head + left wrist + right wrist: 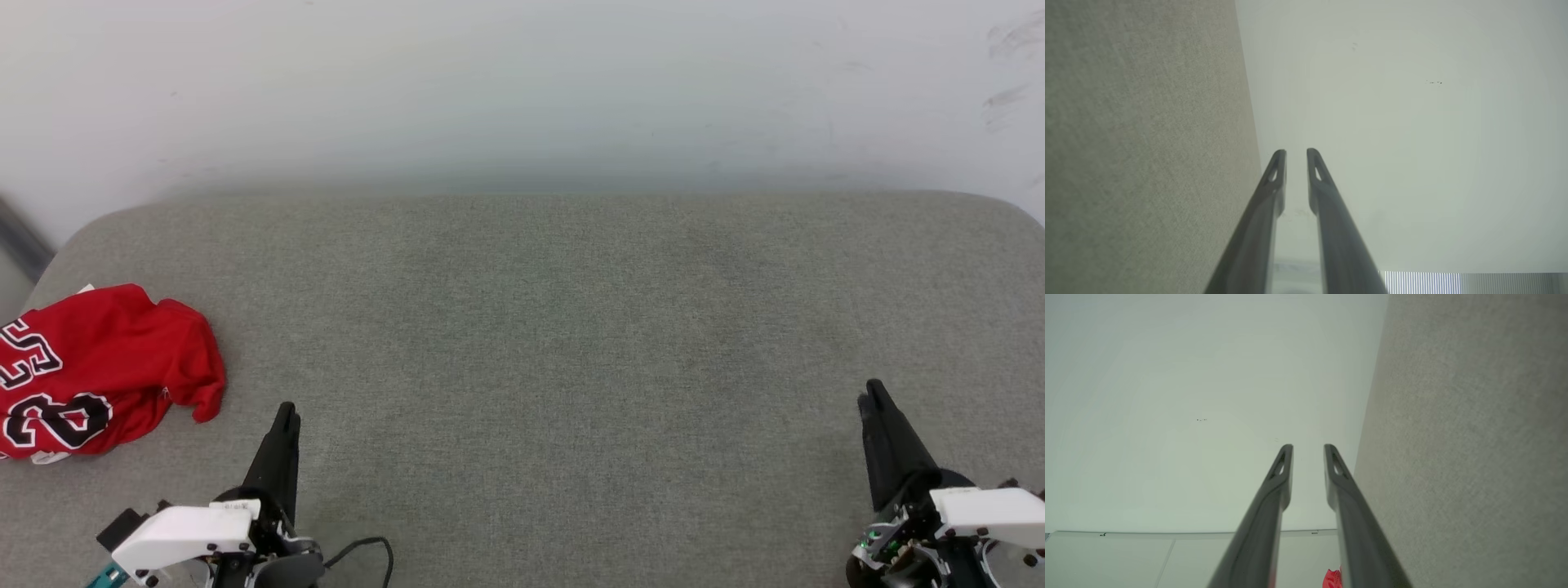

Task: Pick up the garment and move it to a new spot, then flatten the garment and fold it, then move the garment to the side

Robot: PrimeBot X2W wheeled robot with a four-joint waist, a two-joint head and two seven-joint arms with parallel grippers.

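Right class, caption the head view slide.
Crumpled red thin-fabric jersey lies left on grey cushion; left claw, right claw empty.

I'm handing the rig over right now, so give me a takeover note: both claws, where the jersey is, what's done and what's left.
Left claw: slightly open, empty, just right of the jersey, not touching it.
Right claw: slightly open, empty, at the far right of the cushion.
Jersey: crumpled at the cushion's left edge.
Done: nothing visible yet.
Left: pick up, move, flatten, fold, set aside.
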